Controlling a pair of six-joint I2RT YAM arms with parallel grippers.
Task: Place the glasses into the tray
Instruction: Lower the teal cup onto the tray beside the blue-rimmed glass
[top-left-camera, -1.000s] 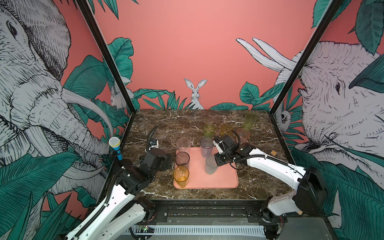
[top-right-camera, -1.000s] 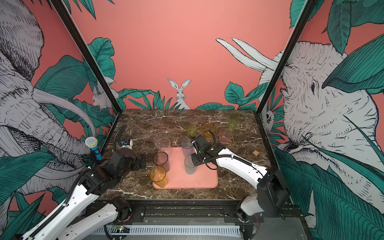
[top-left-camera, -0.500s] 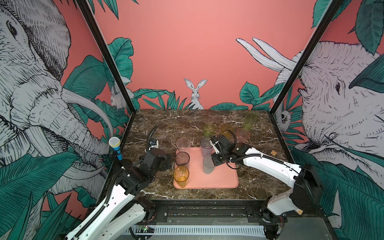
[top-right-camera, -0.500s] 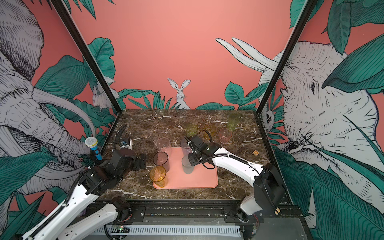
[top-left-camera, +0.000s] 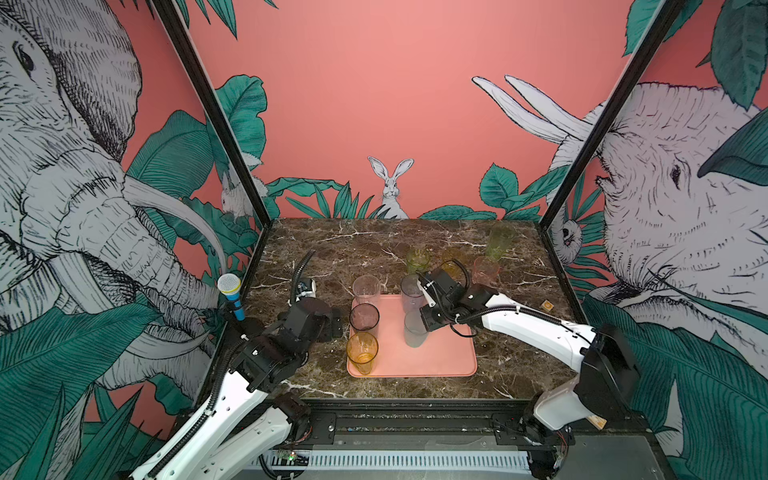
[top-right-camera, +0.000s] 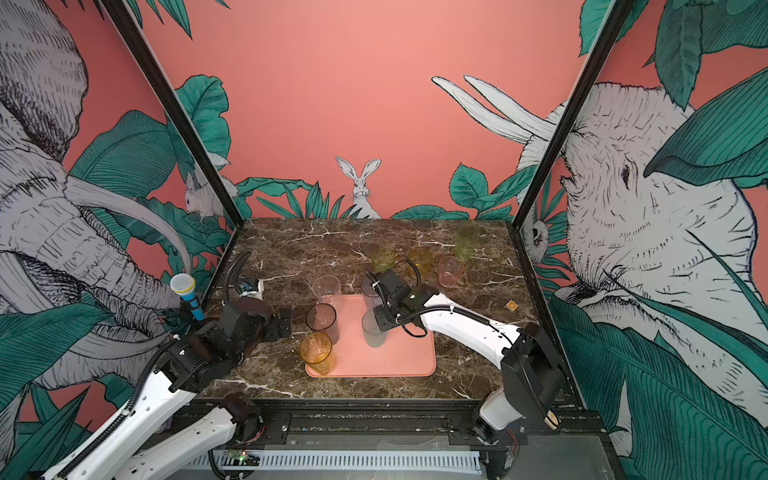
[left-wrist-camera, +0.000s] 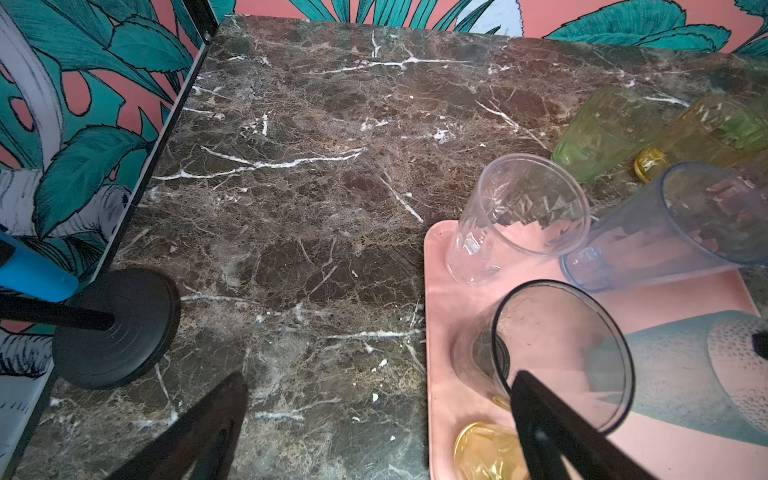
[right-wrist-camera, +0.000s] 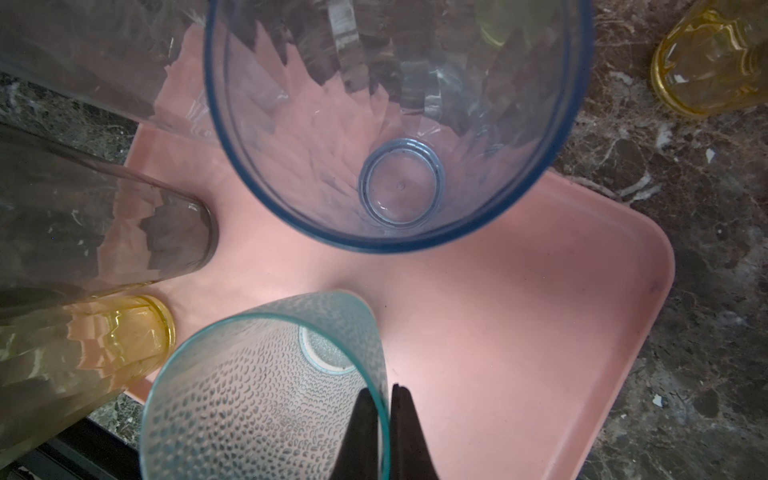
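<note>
Glasses stand partly on the tray (top-left-camera: 440, 353): clear glass (top-left-camera: 366, 289), dark glass (top-left-camera: 364, 318) and amber glass (top-left-camera: 362, 352) along its left side, lilac glass (top-left-camera: 411, 293) at its far edge. The right gripper (right-wrist-camera: 384, 432) pinches the wall of the frosted glass (top-left-camera: 414, 329) at the rim, in the tray's middle. Four more glasses (top-left-camera: 485, 269) stand on the marble beyond the tray. The left gripper (left-wrist-camera: 374, 419) is spread wide and holds nothing, just left of the tray.

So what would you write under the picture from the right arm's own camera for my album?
Right gripper pinching the rim of a frosted teal glass over the pink tray.
</note>
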